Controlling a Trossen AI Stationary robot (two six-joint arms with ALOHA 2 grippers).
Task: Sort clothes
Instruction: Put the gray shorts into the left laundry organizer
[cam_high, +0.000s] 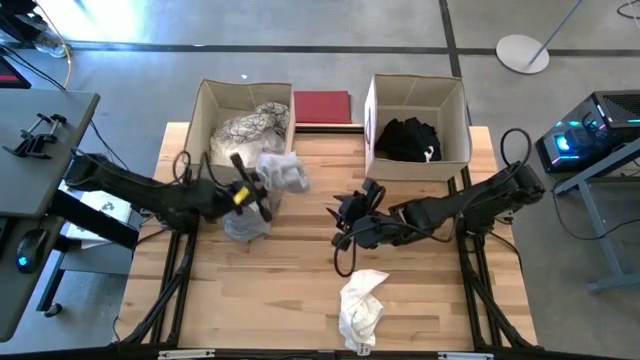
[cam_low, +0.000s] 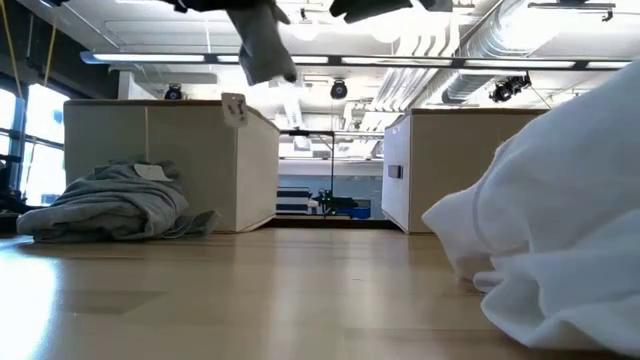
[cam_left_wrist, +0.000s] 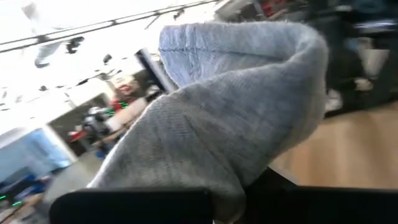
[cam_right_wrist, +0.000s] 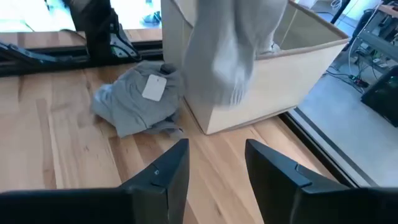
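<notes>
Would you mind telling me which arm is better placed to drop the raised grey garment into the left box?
The left. Its gripper is already shut on the grey garment, held up beside the left box. The right gripper is open and empty at mid-table.

Overhead looks straight down; low looks level across; both share the left box (cam_high: 244, 112) with the right wrist view.

My left claw's (cam_high: 262, 195) tips are buried in the light grey garment (cam_left_wrist: 236, 124), which covers the middle of its wrist view. In the low view the white garment (cam_low: 560, 230) runs off the frame's edge. I can't tell the dark clothes (cam_high: 408, 140) apart in their box (cam_high: 368, 120).
</notes>
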